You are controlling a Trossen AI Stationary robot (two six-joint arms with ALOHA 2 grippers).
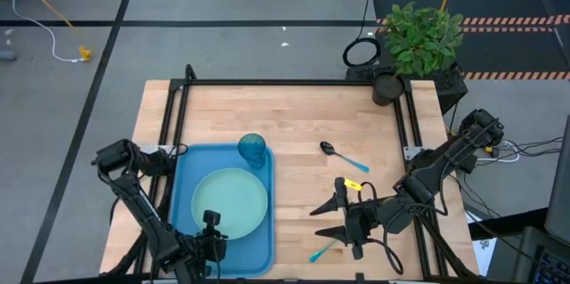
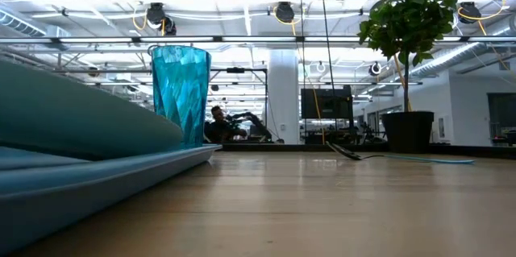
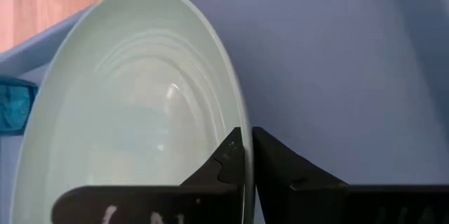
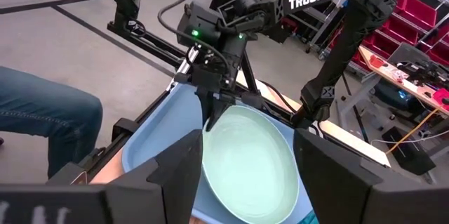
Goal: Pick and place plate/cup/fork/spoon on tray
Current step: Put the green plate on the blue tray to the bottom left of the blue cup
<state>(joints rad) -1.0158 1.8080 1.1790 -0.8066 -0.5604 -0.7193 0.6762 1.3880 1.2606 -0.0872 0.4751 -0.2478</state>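
The pale mint-green plate (image 1: 230,199) lies in the blue tray (image 1: 183,177) at the table's left. The teal cup (image 1: 253,149) stands upright in the tray's far right corner; it also shows in the low view (image 2: 181,88). My left gripper (image 1: 211,223) is shut on the plate's near rim. My right gripper (image 1: 343,219) is open and empty above the bare wood. The spoon (image 1: 331,150) lies on the table on its far side and the light-blue fork (image 1: 323,250) on its near side. My left gripper pinches the plate's near rim (image 3: 243,140) between its two fingers (image 3: 221,164), one on the plate's inner face and one outside it. It comes from the table's left side, slanting down. The plate's far part lies in the tray; the near rim is lifted.
A potted plant (image 1: 420,35) stands at the table's far right corner. A black frame rail (image 1: 294,83) runs along the table's far side. A person's leg in jeans (image 4: 42,122) shows beyond the table. Bare wood lies between the tray and the spoon.
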